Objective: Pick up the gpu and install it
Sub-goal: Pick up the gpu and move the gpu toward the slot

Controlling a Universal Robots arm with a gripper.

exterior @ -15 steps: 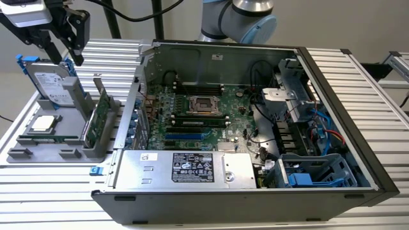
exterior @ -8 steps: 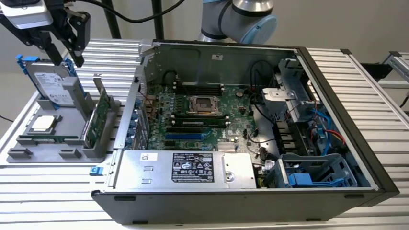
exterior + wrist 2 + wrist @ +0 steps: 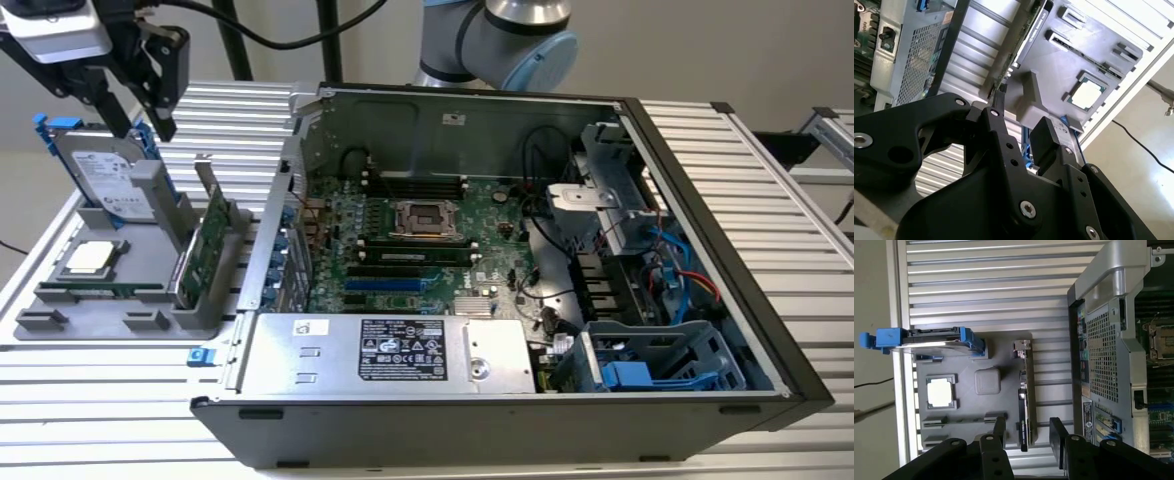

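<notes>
The gpu (image 3: 207, 240) stands on edge in a slot of the grey holder (image 3: 80, 322) at the exterior view's left, green board facing out and silver bracket at its far end. In the first wrist view the gpu (image 3: 1024, 400) is a dark slim blade, bracket away from the fingers. My gripper (image 3: 150, 130) hangs open and empty above the holder's far end, well above the card. Its black fingers (image 3: 999, 427) stand one on each side of the card's line, apart from it. The second wrist view has the gripper (image 3: 1019, 125) with the gpu (image 3: 1026, 37) beyond it.
A silver hard drive with blue tabs (image 3: 114, 180) stands upright in the holder beside the gpu, and a processor chip (image 3: 91, 258) lies flat there. The open computer case (image 3: 747, 250) lies to the exterior view's right, its motherboard (image 3: 400, 240) exposed and a power supply (image 3: 387, 350) at the near side.
</notes>
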